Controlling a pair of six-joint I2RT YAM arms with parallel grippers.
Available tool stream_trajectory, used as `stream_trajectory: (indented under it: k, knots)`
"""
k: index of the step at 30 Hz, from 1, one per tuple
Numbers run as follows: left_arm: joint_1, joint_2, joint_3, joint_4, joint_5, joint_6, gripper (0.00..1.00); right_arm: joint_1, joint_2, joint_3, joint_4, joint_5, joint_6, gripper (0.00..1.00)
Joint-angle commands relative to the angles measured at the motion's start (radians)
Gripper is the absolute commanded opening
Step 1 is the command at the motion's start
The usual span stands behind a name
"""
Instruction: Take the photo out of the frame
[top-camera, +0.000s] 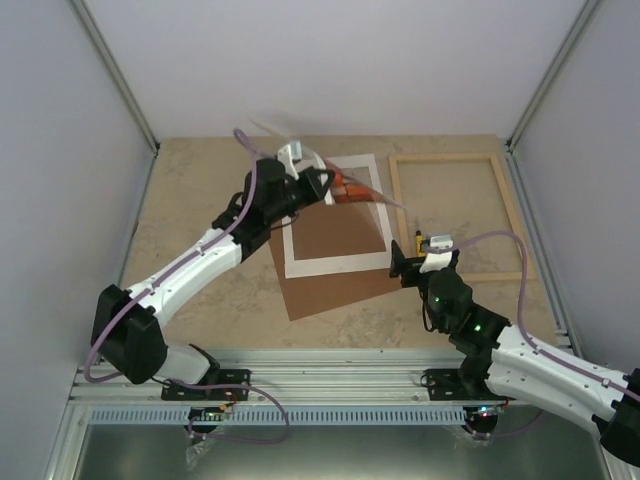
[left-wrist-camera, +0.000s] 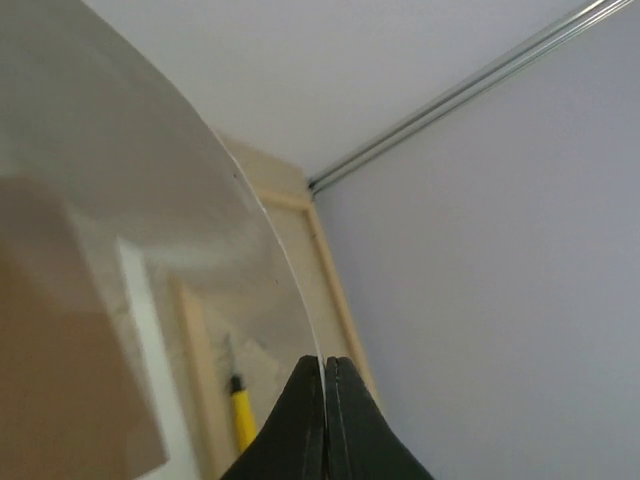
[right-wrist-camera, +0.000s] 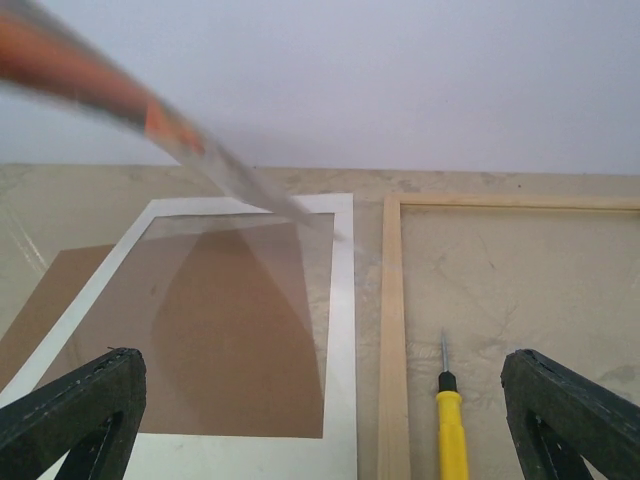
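The large rectangular frame of thin pale wood (top-camera: 445, 156), right of centre in the top view, looks bare and matt, while the thin colour photo print (top-camera: 352, 188) at upper centre bends like flexible paper and shows a glossy sheen in the left wrist view. Below it the flat brown backing board (top-camera: 330, 295) is dull fibreboard and the white rectangular mat border (top-camera: 335, 266) is matt card, both on the beige mottled table top (top-camera: 200, 200), smooth and stone-like; the small screwdriver (right-wrist-camera: 450, 430) has a shiny yellow plastic handle and a bare metal shaft
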Motion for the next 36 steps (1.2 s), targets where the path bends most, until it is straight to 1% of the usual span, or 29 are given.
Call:
stream_trajectory:
  k: [1,3,11,17,21,24,36]
  knots:
    - [-0.003,-0.077,-0.181,0.153,0.023,-0.057,0.0,-0.005,0.005,-0.009,0.03,0.031,0.018,0.98]
    - [-0.004,-0.103,-0.263,0.184,0.011,-0.079,0.0,-0.006,0.008,-0.011,0.033,0.028,0.019,0.98]
    - [-0.003,-0.138,-0.535,0.304,0.058,-0.146,0.0,-0.006,0.015,-0.007,0.032,0.012,0.022,0.98]
    - [-0.003,-0.17,-0.665,0.333,0.048,-0.154,0.0,-0.006,0.018,-0.013,0.044,-0.009,0.029,0.98]
    - [-0.004,-0.155,-0.705,0.35,0.078,-0.149,0.0,-0.006,0.026,-0.008,0.036,-0.009,0.032,0.98]
    - [-0.003,-0.152,-0.714,0.292,0.054,-0.114,0.0,-0.006,0.017,-0.012,0.037,-0.008,0.03,0.98]
    - [-0.002,-0.122,-0.744,0.153,0.017,-0.023,0.0,-0.006,0.028,-0.012,0.048,-0.016,0.025,0.98]
